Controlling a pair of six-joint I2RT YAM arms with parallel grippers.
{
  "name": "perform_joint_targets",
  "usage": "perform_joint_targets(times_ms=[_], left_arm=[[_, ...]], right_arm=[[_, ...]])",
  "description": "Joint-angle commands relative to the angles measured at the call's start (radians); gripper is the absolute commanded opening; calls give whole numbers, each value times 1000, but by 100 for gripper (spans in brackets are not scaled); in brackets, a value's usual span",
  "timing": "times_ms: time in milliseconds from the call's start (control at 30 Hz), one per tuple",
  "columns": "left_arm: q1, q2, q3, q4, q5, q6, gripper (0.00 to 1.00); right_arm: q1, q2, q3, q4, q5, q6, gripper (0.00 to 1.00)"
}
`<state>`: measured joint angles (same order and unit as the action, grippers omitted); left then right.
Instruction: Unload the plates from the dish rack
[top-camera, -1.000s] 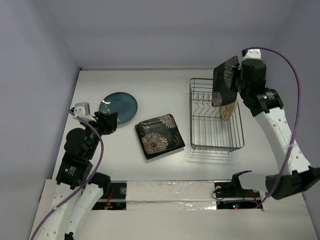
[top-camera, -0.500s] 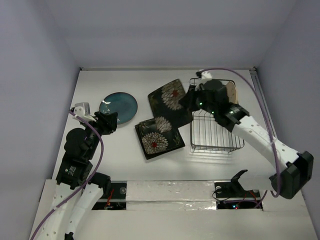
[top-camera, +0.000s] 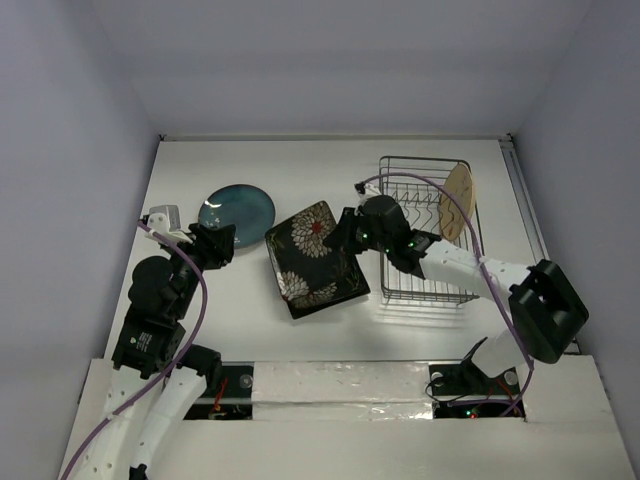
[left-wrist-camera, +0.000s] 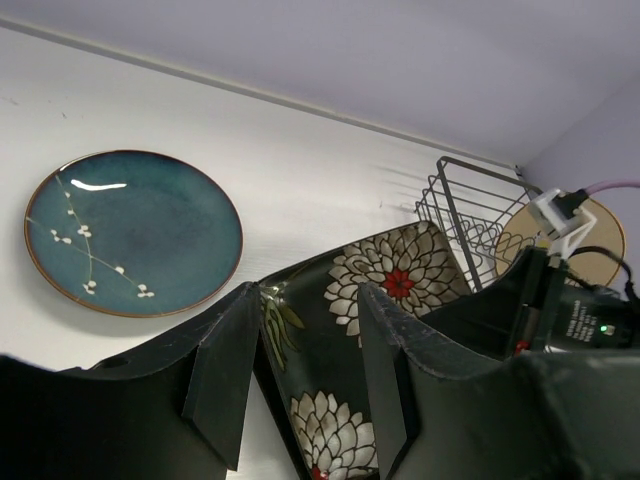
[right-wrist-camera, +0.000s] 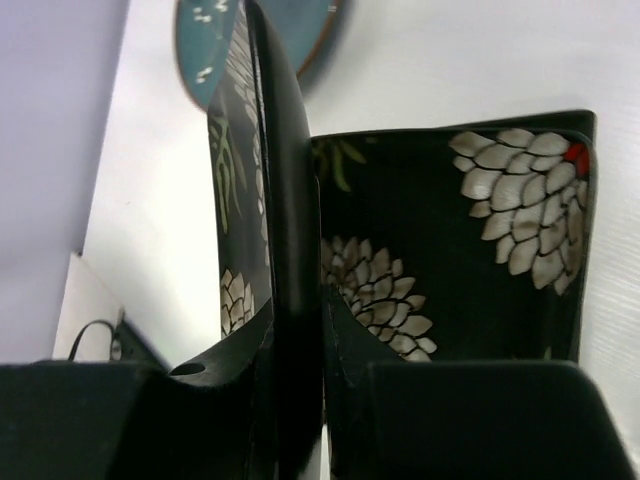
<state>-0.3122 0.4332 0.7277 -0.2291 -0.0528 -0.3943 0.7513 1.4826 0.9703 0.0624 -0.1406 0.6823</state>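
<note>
The left gripper (top-camera: 215, 243) hangs at the lower left of the top view, over the white table (top-camera: 245, 310). Its jaws stand apart with nothing between them.

Just right of it, at the middle of the frame, the lower floral plate (top-camera: 330, 285) lies flat on the table. It is a glossy black square with white chrysanthemum-like blooms and a raised rim.

Over its upper left part is the held floral plate (top-camera: 305, 232), a second black square with the same white flowers and one red-centred bloom. The right gripper (top-camera: 346, 229) is clamped on this plate's right edge. In the right wrist view the plate (right-wrist-camera: 285, 180) runs edge-on between the two fingers (right-wrist-camera: 240, 350), thin and dark. Whether it touches the plate beneath cannot be told.

Left of the pair, near the left gripper, the teal plate (top-camera: 237, 213) lies flat. It is round and glossy, with a brown rim and a sprig of small white blossoms.

At the upper right stands the dish rack (top-camera: 436, 282), a silver wire basket. In its far right corner the tan plate (top-camera: 457, 202) stands on edge, round and pale.
</note>
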Motion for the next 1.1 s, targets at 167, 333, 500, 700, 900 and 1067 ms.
perform_joint_targets(times_ms=[167,333,500,700,900,1067], left_arm=[[-1,-7,-8,36,10,5,41],[-1,-5,-8,36,7,5,41],[-1,-10,-8,36,8,5,40],[-1,-17,-8,36,7,3,40],[-1,-21,-8,34,8,3,40],[-1,-24,-8,33,8,3,41]], right_arm=[[-6,18,-28,235,35,82,0],[-6,28,-74,231,67,71,13],[-6,50,-81,177,87,46,34],[-6,74,-61,88,134,3,56],[-6,82,-21,7,222,-43,73],[-6,73,21,-55,275,-89,85]])
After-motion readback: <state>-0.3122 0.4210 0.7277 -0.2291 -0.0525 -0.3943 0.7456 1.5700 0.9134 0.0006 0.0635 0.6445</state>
